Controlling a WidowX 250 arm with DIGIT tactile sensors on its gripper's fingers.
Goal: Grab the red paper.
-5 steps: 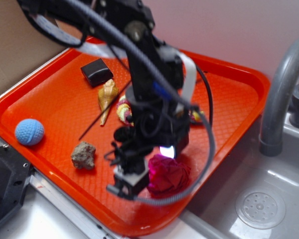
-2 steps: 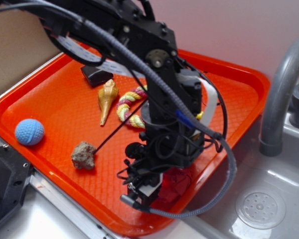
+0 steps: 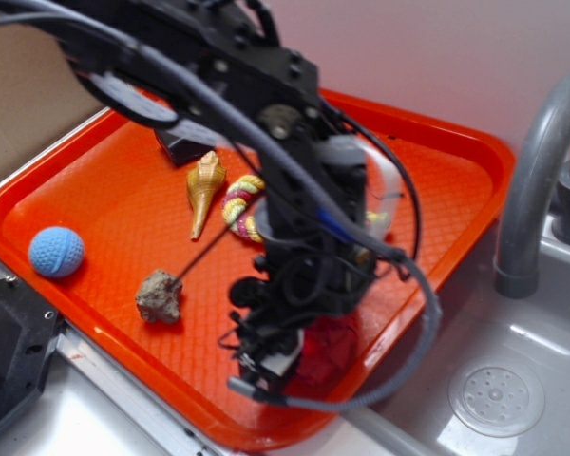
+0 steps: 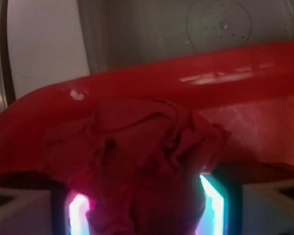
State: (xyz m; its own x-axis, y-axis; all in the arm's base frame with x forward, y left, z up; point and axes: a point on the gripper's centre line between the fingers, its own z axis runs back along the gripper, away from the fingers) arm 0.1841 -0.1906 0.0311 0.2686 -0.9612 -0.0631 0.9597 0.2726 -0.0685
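The red paper (image 3: 334, 342), a crimson crumpled wad, lies in the near right corner of the orange-red tray (image 3: 104, 199), close to its rim. My gripper (image 3: 309, 359) is lowered over it, jaws apart, one finger on each side. In the wrist view the paper (image 4: 137, 147) fills the gap between my glowing pads (image 4: 213, 205), with the tray rim (image 4: 186, 78) just beyond it. The arm hides much of the wad in the exterior view.
On the tray lie a blue ball (image 3: 56, 252), a grey-brown rock (image 3: 159, 296), a shell (image 3: 204, 185), a striped rope toy (image 3: 237, 204) and a black block (image 3: 185, 142). A grey faucet (image 3: 532, 190) and a sink drain (image 3: 499, 399) are to the right.
My gripper has moved right from beside the paper to over it and has come down around it. The paper has stayed in place.
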